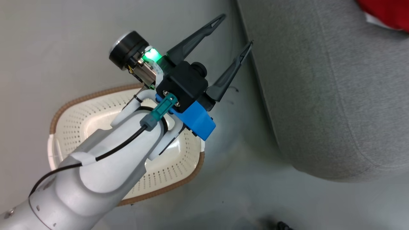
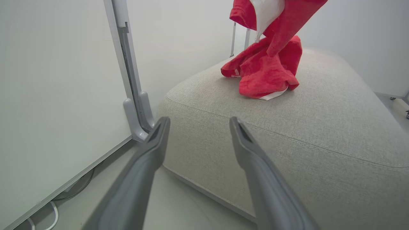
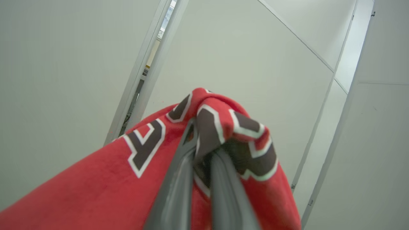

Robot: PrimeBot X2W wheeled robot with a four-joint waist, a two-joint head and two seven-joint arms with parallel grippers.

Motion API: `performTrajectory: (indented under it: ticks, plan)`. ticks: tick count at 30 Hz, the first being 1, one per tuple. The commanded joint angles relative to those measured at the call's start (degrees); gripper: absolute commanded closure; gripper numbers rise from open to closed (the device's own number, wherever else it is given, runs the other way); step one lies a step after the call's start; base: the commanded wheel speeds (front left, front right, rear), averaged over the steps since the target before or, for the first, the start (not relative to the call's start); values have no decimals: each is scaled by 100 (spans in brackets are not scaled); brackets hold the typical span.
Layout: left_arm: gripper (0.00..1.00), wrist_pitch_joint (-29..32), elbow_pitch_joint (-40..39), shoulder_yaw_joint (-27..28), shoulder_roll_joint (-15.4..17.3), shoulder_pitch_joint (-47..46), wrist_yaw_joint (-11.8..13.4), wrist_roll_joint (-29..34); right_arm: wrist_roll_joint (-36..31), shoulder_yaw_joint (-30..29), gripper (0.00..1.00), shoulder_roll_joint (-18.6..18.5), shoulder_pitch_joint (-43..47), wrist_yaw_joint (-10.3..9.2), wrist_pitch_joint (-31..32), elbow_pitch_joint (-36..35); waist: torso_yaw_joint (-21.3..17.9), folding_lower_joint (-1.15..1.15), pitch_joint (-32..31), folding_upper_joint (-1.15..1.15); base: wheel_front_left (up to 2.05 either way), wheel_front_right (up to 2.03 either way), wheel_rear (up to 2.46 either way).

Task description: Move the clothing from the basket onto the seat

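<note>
The right end effector (image 3: 204, 150) is clamped on the red jersey (image 3: 96, 191), whose black, white-edged lettering is folded and cannot be read. The left end effector (image 1: 236, 29) is spread wide with nothing held. Much of the basket (image 1: 80, 99) is hidden by its forearm (image 1: 105, 159). Beyond, red-and-white clothing (image 2: 265, 73) is heaped on the seat (image 2: 319, 134), cut off above.

Floor (image 1: 239, 191) bears basket (image 1: 179, 163) and seat (image 1: 319, 95); red clothing (image 2: 265, 73) lies on seat

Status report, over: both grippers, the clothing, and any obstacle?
Left gripper open, empty, near seat edge. Right gripper shut on jersey. Red garment heaped on seat. No obstacle seen.
</note>
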Motion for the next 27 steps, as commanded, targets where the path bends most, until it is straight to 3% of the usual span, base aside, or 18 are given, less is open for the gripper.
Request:
performTrajectory:
  ticks: [1,6,14,24,25,26,27]
  plan:
    - [0,30,-45,-20,38,-137,-17,39,40,-60,100,-160,-163,1,-19,180,32,-1,309,0,0,0,0]
    - [0,125,-136,-41,128,-249,-37,104,10,-156,100,-371,-259,1,-19,1014,12,-1,618,0,0,0,0]
    - [0,138,-183,-69,199,-299,-26,97,-201,-643,100,-53,176,1,-18,1987,41,-1,737,0,0,0,0]
    - [0,137,-192,-101,227,-311,1,74,-233,-527,100,215,416,1,-18,2745,65,-1,712,0,0,0,0]
    - [0,120,-181,-107,220,-306,3,68,-211,-542,85,231,413,1,-18,2742,75,-1,689,0,0,0,0]
    - [0,97,-173,-113,212,-294,13,62,-202,-555,6,239,434,2,-18,2692,83,-1,660,0,0,0,0]
    - [0,78,-171,-109,205,-281,34,61,-167,-607,0,252,470,1,-19,2636,85,-1,633,0,0,0,0]
